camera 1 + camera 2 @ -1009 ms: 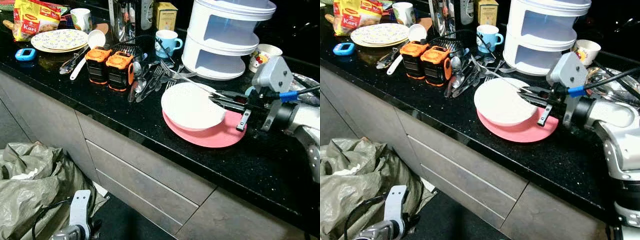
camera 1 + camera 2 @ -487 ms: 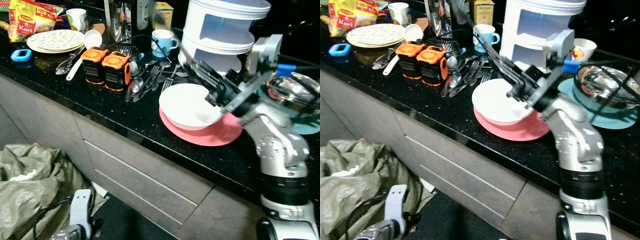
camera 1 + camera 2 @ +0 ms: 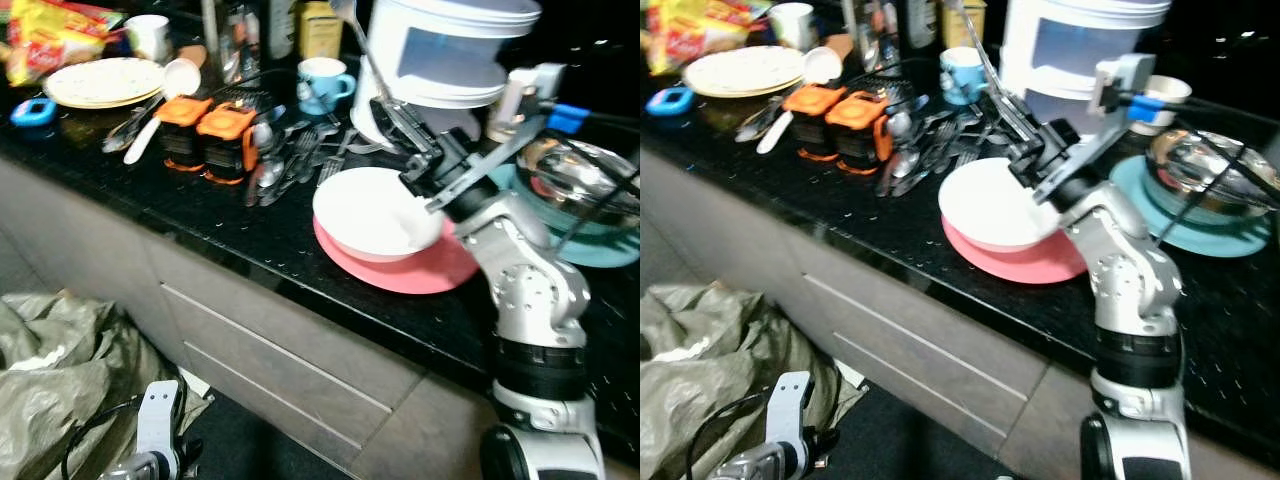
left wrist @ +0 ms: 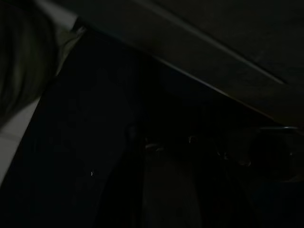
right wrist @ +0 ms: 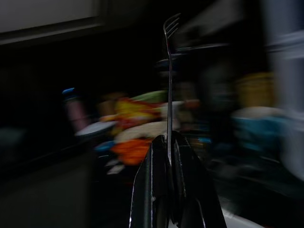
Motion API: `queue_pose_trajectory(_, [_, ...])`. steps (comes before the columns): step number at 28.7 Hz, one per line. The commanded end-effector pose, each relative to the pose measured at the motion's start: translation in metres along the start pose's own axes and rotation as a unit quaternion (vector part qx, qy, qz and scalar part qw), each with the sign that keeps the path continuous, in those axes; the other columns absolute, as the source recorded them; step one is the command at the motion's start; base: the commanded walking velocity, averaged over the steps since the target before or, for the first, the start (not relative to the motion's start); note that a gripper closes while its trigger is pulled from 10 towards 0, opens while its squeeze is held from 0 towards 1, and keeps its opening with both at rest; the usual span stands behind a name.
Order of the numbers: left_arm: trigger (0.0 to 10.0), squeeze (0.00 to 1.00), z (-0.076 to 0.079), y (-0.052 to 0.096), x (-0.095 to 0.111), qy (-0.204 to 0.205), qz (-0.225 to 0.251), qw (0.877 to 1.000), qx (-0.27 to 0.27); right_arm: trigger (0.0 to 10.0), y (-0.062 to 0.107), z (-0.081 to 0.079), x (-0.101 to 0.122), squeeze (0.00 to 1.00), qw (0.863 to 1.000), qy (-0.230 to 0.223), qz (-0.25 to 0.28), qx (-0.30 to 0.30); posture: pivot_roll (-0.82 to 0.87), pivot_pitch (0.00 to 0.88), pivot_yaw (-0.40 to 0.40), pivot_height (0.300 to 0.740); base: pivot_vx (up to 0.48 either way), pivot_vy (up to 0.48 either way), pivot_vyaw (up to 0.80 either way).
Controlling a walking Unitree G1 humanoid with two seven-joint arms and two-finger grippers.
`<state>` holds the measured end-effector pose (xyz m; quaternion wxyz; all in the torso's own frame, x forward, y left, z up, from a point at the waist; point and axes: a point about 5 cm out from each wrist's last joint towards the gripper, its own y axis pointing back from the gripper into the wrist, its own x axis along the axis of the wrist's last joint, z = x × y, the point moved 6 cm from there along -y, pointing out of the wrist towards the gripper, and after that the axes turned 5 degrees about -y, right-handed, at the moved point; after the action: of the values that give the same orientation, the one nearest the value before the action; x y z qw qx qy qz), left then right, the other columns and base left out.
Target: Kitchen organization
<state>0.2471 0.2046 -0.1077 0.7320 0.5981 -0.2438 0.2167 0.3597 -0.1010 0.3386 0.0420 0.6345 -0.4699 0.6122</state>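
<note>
Right tool clamps fork; tines apparently up, shaft near-upright.

Home kitchen, black speckled countertop over grey drawer fronts, crowded with loose cutlery, plates, blue mug, food packets

Left wrist view almost black, right wrist view motion-blurred behind fork, yellow packet smeared

The right arm was raised, elbow bent, its gripper angled up and to the far left, fingers clamped together. The left arm hung idle, low.
</note>
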Motion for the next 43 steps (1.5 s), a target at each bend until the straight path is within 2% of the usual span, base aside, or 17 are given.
queue_pose_trajectory(1, [10.0, 0.00, 0.001, 0.001, -0.006, 0.002, -0.008, 1.000, -0.001, 10.0, 0.003, 0.005, 0.005, 0.00, 1.000, -0.007, 0.010, -0.012, 0.02, 0.078, -0.008, 0.740, 0.000, 0.000, -0.79])
queue_pose_trajectory(9, [10.0, 0.00, 0.003, 0.000, -0.006, 0.002, -0.007, 1.000, -0.003, 10.0, 0.001, 0.003, -0.003, 0.00, 1.000, -0.013, 0.003, -0.019, 0.01, 0.068, -0.018, 0.740, 0.000, 0.000, -0.79])
queue_pose_trajectory(11, [10.0, 0.00, 0.003, 0.000, -0.006, 0.003, -0.006, 1.000, -0.004, 10.0, -0.003, -0.004, -0.003, 0.00, 1.000, -0.021, 0.010, -0.010, 0.01, 0.068, -0.015, 0.740, 0.000, 0.000, -0.79])
queue_pose_trajectory(18, [10.0, 0.00, 0.002, 0.000, -0.006, 0.001, -0.006, 1.000, -0.004, 10.0, -0.008, -0.013, -0.004, 0.00, 0.999, -0.038, 0.023, -0.001, 0.02, 0.078, -0.005, 0.740, 0.000, 0.000, -0.80])
queue_pose_trajectory(23, [10.0, 0.00, 0.002, 0.000, -0.005, -0.002, -0.006, 1.000, -0.007, 10.0, -0.008, -0.012, -0.004, 0.00, 0.999, -0.041, 0.025, -0.004, 0.03, 0.084, -0.008, 0.740, 0.000, 0.000, -0.80])
queue_pose_trajectory(26, [10.0, 0.00, 0.003, 0.000, -0.005, -0.003, -0.007, 1.000, -0.010, 10.0, -0.008, -0.012, -0.003, 0.00, 0.999, -0.040, 0.029, -0.007, 0.03, 0.088, -0.006, 0.740, 0.000, 0.000, 0.00])
queue_pose_trajectory(43, [10.0, 0.00, 0.006, 0.000, -0.007, 0.008, -0.009, 1.000, -0.019, 10.0, -0.012, -0.016, -0.003, 0.00, 0.999, -0.034, 0.032, -0.001, 0.03, 0.094, -0.013, 0.740, 0.000, -0.347, 0.00])
